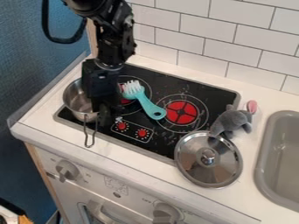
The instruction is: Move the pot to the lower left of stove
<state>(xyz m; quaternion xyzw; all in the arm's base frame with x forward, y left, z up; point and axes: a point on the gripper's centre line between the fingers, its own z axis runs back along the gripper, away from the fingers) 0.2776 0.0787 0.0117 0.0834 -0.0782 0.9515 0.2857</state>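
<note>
The black gripper [104,111] hangs down over the left part of the black stove [161,78], at the right side of the pot. The silver pot [74,98] stands at the stove's left edge, partly over the white counter; its wire handle points toward the counter's front edge. The gripper covers the pot's right side, and whether it holds the rim cannot be made out.
A turquoise brush [149,106] lies across the stove right of the gripper. A silver lid [208,159] rests at the stove's front right corner, beside a grey plush toy [234,121]. A sink [280,162] is at the right, a tiled wall [234,43] behind.
</note>
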